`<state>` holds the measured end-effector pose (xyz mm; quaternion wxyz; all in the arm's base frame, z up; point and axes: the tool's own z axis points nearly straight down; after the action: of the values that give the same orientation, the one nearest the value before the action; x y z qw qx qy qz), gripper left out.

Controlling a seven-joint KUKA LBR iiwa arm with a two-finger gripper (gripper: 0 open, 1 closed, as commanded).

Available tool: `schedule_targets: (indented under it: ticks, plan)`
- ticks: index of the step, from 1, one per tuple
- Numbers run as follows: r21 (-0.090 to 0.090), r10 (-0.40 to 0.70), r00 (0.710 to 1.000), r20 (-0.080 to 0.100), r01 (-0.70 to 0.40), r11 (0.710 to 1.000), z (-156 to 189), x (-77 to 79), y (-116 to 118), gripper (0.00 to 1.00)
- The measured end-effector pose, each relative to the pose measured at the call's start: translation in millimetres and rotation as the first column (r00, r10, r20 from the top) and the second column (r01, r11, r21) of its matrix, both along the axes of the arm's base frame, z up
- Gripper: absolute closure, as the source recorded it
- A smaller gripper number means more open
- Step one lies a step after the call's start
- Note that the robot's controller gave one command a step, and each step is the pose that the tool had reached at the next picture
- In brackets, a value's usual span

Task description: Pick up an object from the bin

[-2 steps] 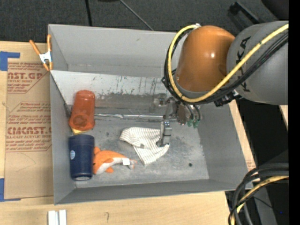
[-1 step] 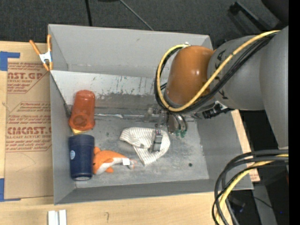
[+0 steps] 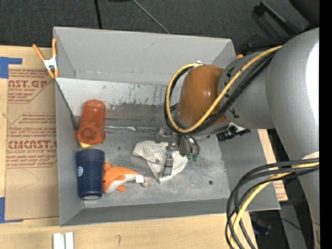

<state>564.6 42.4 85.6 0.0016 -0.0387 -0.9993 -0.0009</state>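
My gripper (image 3: pixel 168 168) reaches down into the middle of the bin and rests on a crumpled white cloth with a fine dark pattern (image 3: pixel 148 151). Its tip sits on the cloth's right half, near the lower edge. Just left of the cloth lies a small orange and white toy fish (image 3: pixel 118 178), with its white tail pointing toward the gripper.
A dark blue cup (image 3: pixel 90 173) lies on its side against the bin's left wall, touching the fish. Above it lies an orange cup (image 3: pixel 92 121), also on its side. The arm's orange cover and cables hang over the bin's right half.
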Motion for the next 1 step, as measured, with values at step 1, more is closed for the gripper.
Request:
schedule_targets:
  ticks: [1]
  plan:
    - [0.0, -0.015, 1.0, 0.004, 0.015, 1.0, 15.4, 2.4, 1.7, 0.0]
